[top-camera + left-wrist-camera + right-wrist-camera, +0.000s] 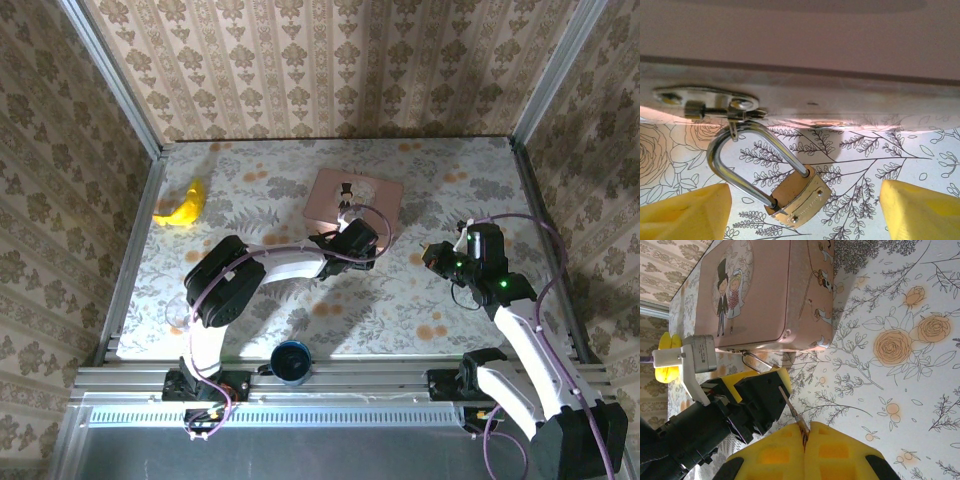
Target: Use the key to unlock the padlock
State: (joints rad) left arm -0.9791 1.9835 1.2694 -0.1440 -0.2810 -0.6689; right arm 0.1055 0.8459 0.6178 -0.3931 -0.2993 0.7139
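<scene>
Left gripper [805, 212] is hanging released astride the padlock [799, 196] while the right gripper [805, 442] is clenching the key [791, 413], whose thin blade is likely risking twisting askew.

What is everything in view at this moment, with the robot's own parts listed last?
padlock: one, brass, hooked through the box's latch, body on the table
key: one, dark metal, pinched in the right gripper
box: one, pink, far middle of the table
banana: one, yellow, far left
cup: one, dark blue, near edge
table: one, floral
left gripper: one, open, at the padlock
right gripper: one, shut on the key
</scene>
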